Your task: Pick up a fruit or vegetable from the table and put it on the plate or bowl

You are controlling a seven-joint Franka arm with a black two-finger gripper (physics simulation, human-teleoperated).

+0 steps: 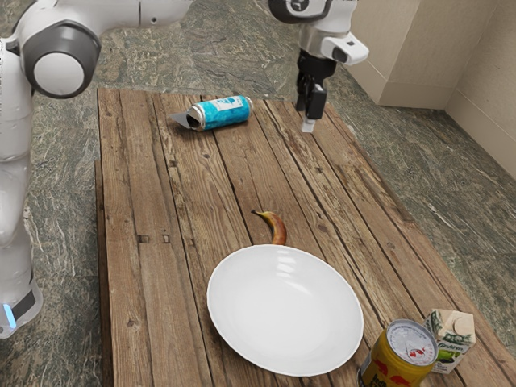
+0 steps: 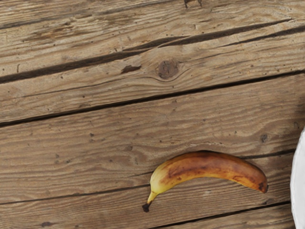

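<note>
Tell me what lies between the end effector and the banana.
Nothing. In the exterior view, only bare table planks run from the end effector to the banana; the blue can lies off to one side.

A boxy black gripper (image 1: 309,121) with a small pale tip is mounted under a glossy white hand housing (image 1: 343,44), which has a dark grey collar just above it. Farther back from the gripper, the simulated robot arm (image 1: 161,10) is made of smooth, rounded white shells, with one large round joint (image 1: 58,60) capped by a white disc inside a wide mid-grey ring. At the end farthest from the gripper, the white base column (image 1: 12,201) carries a dark grey band with a small glowing blue light (image 1: 8,316).
</note>
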